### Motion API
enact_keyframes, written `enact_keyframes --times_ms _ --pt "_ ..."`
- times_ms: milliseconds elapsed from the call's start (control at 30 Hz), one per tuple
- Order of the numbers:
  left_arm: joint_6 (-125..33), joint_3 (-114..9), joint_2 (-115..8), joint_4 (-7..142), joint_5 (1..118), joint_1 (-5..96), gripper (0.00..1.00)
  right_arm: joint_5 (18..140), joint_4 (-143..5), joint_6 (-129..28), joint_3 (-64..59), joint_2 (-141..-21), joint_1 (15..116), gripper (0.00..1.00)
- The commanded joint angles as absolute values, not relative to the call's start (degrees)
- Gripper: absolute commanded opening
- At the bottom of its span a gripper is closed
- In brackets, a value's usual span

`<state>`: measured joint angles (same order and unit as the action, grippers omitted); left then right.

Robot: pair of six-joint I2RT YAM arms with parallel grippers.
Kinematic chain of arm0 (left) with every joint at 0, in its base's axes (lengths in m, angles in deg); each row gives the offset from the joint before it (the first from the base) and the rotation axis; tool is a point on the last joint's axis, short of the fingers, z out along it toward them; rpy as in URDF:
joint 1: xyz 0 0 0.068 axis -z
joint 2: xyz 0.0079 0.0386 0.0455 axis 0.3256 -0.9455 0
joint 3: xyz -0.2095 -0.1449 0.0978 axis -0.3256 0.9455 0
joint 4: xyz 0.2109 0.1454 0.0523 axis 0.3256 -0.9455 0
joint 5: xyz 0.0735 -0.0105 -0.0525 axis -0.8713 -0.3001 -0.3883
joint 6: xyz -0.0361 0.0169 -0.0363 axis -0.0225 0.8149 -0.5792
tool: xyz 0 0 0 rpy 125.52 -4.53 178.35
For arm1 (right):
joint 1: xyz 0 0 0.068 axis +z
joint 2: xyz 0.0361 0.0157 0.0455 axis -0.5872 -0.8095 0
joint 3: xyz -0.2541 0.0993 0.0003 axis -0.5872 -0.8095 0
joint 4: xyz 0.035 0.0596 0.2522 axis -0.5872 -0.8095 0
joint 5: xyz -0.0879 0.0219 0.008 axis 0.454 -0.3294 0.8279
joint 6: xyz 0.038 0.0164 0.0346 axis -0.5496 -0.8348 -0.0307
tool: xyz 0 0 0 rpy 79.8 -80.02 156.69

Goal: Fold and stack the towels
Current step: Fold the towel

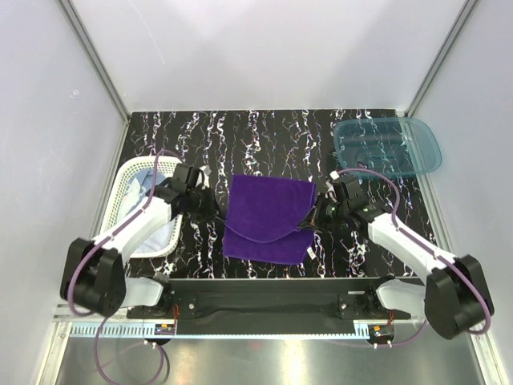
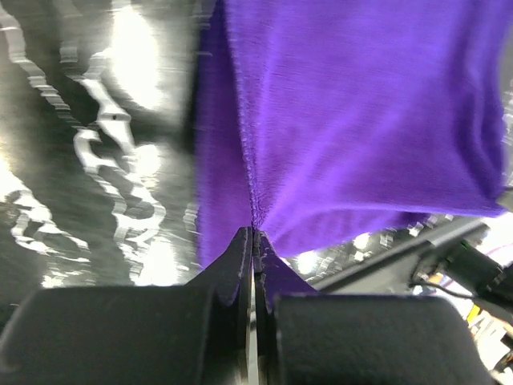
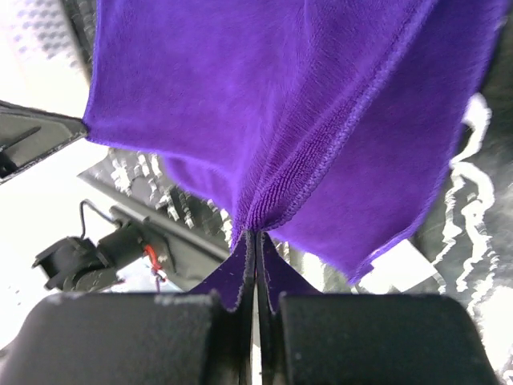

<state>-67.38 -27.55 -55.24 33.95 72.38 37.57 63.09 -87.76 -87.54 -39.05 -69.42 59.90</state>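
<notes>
A deep purple towel hangs folded over itself between my two arms, above the middle of the dark marbled table. My left gripper is shut on its left edge; in the left wrist view the cloth bunches into the pinched fingertips. My right gripper is shut on the right edge, and the hem gathers where the jaws meet. A pale blue towel lies in the white basket, partly hidden by the left arm.
The white perforated basket stands at the left edge under my left arm. A translucent teal bin sits at the back right corner. The black arm-mount rail runs along the near edge.
</notes>
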Motion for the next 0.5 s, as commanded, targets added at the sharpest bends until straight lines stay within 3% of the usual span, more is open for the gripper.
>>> enact_keyframes --times_ms 0,167,467 --pt "-70.74 -27.29 -50.87 34.93 74.61 40.36 0.00 61.46 -90.44 -89.78 -40.90 -64.62 61.18 0.00" --pt "-71.98 -20.16 -50.43 38.53 72.42 41.94 0.00 64.09 -91.76 -90.75 -49.78 -59.87 61.18 0.00" --pt "-73.30 -16.02 -52.88 40.91 69.25 46.07 0.00 69.37 -97.83 -92.16 -53.75 -51.52 61.18 0.00"
